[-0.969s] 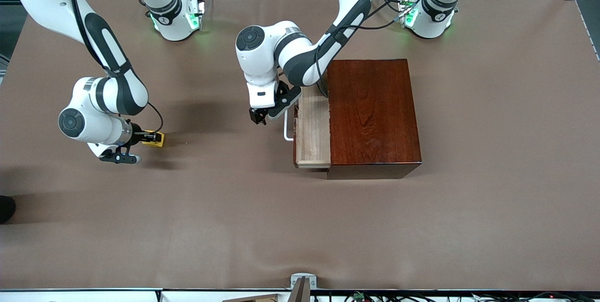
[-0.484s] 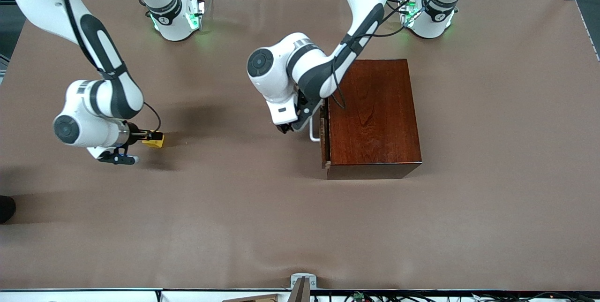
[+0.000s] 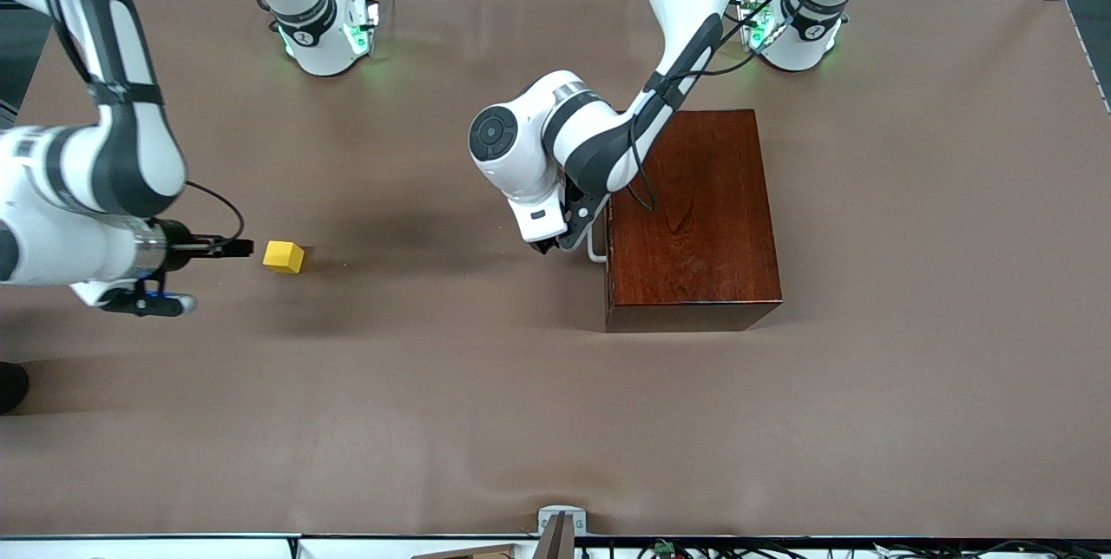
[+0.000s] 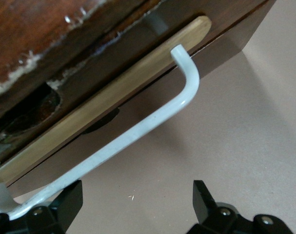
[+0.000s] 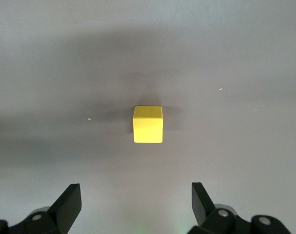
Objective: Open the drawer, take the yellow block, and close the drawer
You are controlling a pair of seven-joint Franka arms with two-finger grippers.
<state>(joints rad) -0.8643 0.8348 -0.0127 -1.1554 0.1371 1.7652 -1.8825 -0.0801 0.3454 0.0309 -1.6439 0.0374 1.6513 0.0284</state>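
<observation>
I have the block (image 3: 284,257) lying alone on the table (image 3: 486,420), at middle-left of the front frame, toward the right arm's end and well apart from the box (image 3: 690,220). In the right wrist picture the block (image 5: 148,125) sits at the centre of the frame, flat on the table, with nothing touching it.

My right gripper (image 3: 227,247) is at the far left of the front frame, raised well above the block, with a clear gap between. Its fingers (image 5: 69,201) stand wide apart at the bottom of the wrist picture and hold nothing.

The box stands right of centre in the front frame, toward the left arm's end. The drawer (image 4: 104,100) looks pushed in: from the front camera no pale interior shows, and the white handle (image 3: 596,246) sits close against the box's face. In the left wrist picture I can see the handle (image 4: 152,126) running diagonally across the frame in front of the pale wooden edge of the drawer.

My left gripper (image 3: 555,245) is just beside the handle, at the drawer's front. Its fingers (image 4: 208,204) are spread wide; one end of the handle's bar runs down to the finger at the lower left of the wrist picture, but I cannot tell whether they touch. It grips nothing.
</observation>
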